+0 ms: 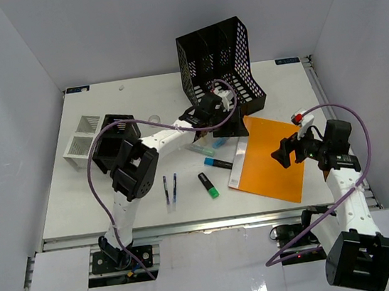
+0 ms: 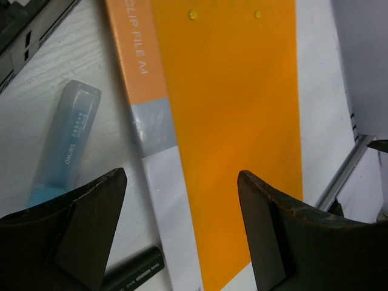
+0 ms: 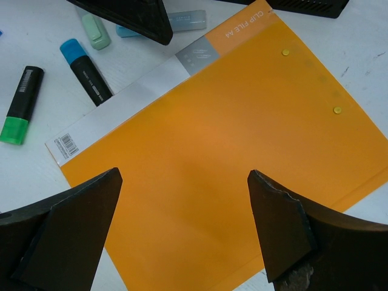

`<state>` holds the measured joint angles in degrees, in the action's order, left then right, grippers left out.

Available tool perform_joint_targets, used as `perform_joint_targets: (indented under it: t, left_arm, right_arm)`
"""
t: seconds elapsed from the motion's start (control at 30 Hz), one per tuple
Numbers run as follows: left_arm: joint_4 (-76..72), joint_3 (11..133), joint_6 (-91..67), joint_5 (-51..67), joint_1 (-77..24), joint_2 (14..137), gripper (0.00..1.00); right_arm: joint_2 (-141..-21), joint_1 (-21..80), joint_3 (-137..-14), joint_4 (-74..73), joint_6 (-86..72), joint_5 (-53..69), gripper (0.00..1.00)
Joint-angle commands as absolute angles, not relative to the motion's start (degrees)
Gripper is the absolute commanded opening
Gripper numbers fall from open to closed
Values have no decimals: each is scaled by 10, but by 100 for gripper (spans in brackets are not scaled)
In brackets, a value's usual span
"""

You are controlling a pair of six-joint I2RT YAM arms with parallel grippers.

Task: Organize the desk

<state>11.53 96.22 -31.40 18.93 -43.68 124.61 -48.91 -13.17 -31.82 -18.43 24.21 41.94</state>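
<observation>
My left jaws and right jaws both gape, holding nothing — orange folder (image 3: pixel 230 157) flat on the desk (image 3: pixel 370 73) beneath them.

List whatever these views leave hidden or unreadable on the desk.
- Top view: the left arm covers part of the white organizer.
- Left wrist view: the bottom edge cuts off the dark marker.
- Right wrist view: the barcode on the orange file is too small to read; the right tool's fingers hide part of its edge.
</observation>
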Motion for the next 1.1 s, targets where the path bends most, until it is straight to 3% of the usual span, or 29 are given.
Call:
perform_joint_targets:
  t: [0.0,0.8,1.07]
  left_arm:
    - [181,1004,-284,156,-447,1254,84]
    - [174,1001,-316,223,-465,1299,71]
    - [167,996,-319,228,-466,1291,71]
  right_arm:
    - [-493,-134,-344,-187,240,440,92]
    - [-513,-142,-339,-172,230,398,100]
    - [-688,-231,-409,-169,119,419,95]
